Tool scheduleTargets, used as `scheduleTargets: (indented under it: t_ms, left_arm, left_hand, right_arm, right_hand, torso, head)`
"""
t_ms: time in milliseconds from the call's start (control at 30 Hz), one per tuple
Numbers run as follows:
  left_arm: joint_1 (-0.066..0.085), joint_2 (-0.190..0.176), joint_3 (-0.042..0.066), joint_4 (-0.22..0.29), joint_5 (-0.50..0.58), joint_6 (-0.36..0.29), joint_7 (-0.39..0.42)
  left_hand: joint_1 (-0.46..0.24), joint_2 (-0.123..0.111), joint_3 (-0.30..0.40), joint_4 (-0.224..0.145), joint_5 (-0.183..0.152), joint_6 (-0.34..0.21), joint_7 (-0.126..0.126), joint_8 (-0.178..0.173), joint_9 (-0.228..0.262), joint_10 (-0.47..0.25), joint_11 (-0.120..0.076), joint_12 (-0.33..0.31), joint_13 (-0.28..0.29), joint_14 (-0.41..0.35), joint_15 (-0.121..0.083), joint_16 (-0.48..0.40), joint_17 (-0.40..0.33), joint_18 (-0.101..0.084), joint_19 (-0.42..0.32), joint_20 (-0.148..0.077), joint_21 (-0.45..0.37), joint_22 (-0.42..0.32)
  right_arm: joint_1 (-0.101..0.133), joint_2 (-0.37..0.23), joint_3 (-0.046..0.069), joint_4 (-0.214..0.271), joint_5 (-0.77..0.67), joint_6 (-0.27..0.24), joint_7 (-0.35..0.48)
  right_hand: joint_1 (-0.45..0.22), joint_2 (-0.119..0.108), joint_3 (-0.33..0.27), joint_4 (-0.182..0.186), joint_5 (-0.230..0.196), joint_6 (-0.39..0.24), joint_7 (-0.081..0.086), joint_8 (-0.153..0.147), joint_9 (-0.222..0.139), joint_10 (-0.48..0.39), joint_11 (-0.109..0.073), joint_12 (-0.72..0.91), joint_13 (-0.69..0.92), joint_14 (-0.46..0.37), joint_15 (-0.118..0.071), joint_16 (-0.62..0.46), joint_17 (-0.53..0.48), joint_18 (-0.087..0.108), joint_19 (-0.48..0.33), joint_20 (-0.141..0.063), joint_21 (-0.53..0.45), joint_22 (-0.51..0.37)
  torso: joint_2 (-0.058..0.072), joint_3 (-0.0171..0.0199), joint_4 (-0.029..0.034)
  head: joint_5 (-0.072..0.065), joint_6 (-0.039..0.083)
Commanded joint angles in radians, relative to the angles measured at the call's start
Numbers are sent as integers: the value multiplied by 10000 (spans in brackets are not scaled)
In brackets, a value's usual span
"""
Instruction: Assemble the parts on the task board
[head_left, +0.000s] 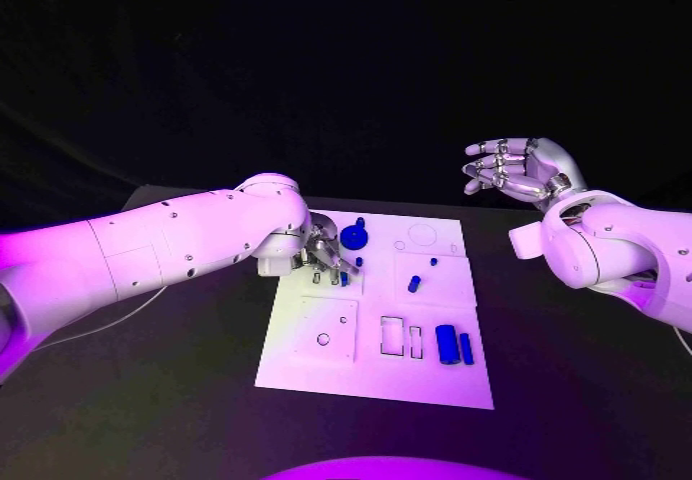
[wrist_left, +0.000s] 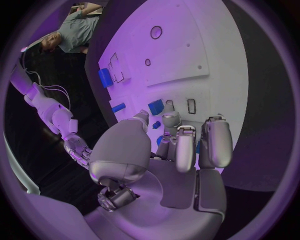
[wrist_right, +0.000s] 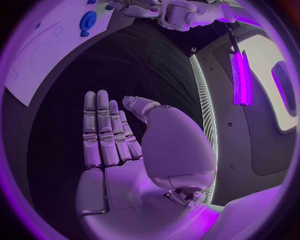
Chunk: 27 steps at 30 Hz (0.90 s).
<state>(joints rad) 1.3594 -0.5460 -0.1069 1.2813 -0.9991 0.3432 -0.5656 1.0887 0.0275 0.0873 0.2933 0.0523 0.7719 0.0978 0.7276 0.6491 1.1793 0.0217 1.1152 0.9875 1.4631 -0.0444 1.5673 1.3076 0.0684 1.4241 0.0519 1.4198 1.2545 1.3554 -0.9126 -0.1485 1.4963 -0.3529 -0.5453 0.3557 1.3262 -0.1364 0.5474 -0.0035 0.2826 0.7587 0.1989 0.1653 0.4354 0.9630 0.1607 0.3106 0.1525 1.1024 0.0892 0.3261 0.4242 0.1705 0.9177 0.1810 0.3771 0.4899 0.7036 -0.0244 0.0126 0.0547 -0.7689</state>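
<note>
Head view: left hand (head_left: 320, 252) hovers fingertips-down over the task board (head_left: 378, 375), grasp unclear; right hand (head_left: 522, 170) hovers spread beyond the tabletop (head_left: 173, 400).

White task board (head_left: 320, 352) on a black table (head_left: 144, 400). Blue parts: a round gear (head_left: 353, 237) at the board's far edge, a small peg (head_left: 414, 284) near its centre, two cylinders (head_left: 454, 345) at its near right. Silver hands on white arms.

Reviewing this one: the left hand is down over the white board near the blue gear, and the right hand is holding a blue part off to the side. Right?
Not quite. The right hand holds nothing: the right wrist view shows its fingers straight and its palm bare. The left hand is over the white board near the blue gear.
</note>
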Motion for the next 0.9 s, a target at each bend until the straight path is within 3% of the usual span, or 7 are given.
scheduleTargets:
  t_ms: [33,333,600,667,700,833,900]
  left_arm:
    - [-25,51,2,-28,-29,240,-26]
    - [-54,99,0,-32,-25,172,17]
    - [-58,108,1,-6,22,25,79]
    - [-58,109,1,-1,49,12,90]
    - [-58,109,1,2,71,-4,97]
    - [-59,97,1,3,198,-76,103]
    - [-59,84,2,0,282,-108,103]
  left_hand:
    - [114,-10,126,-4,-21,20,-18,-44,14,-26,28,43,18,1076,66,35,2632,-48,-13,33,50,30]
    - [307,-110,724,-6,-21,34,-27,-92,31,-31,17,57,49,1076,57,35,2632,-49,-27,29,71,61]
    - [502,-230,1884,-22,-18,85,-66,-121,71,-8,-19,86,108,1076,27,35,2632,-56,-25,12,108,127]
    - [499,-322,2101,-4,-16,88,-71,-117,88,-8,-14,86,111,1076,24,35,2632,-57,-23,1,115,142]
    - [468,-522,2647,-3,-4,118,-72,-67,156,14,-52,107,145,1076,20,35,2632,-60,-21,-9,130,172]
    - [330,-807,3723,-28,-10,123,-133,93,377,50,-57,134,179,1076,-23,35,2632,-72,-8,-31,161,236]
    - [289,-878,3920,-30,5,115,-119,125,425,64,-79,146,193,1076,-23,35,2632,-72,-6,-38,166,247]
  right_arm:
    - [-16,18,0,-4,25,208,122]
    - [-55,47,-1,-22,30,246,87]
    - [-70,64,-2,-39,31,264,49]
    - [-72,70,-2,-44,31,270,38]
    - [-75,76,-3,-49,31,275,29]
    - [-86,91,-5,-65,31,290,3]
    - [-91,95,-6,-72,31,294,-10]
  right_hand:
    - [-55,92,-54,-22,17,47,387,-42,-13,9,35,-45,-36,50,53,-45,-14,68,2,91,-82,-29]
    - [-89,107,-80,-12,25,45,411,-75,-30,-4,57,-82,-137,44,76,-131,-31,67,2,115,-165,-110]
    - [-95,113,-87,-15,33,49,424,-88,-37,-11,67,-96,-182,34,87,-171,-38,67,-1,125,-205,-149]
    - [-96,114,-90,-17,36,52,429,-91,-38,-14,71,-100,-195,31,90,-183,-40,66,-2,128,-217,-160]
    - [-96,114,-90,-17,36,52,429,-91,-38,-14,71,-100,-196,31,90,-184,-40,66,-2,128,-217,-160]
    - [-99,118,-95,-18,40,61,439,-93,-41,-16,79,-106,-219,25,97,-205,-43,65,-3,134,-238,-181]
    - [-100,119,-97,-18,41,65,442,-94,-41,-17,82,-107,-226,22,100,-212,-44,65,-4,137,-245,-187]
  torso:
    - [-2,5,6]
    - [-17,5,4]
    - [-22,3,7]
    - [-21,4,9]
    - [-21,3,10]
    - [-22,0,8]
    - [-22,3,10]
  head:
    - [8,-23]
    - [-1,-68]
    - [-27,-73]
    - [-36,-74]
    - [-37,-76]
    - [-45,-71]
    - [-46,-71]
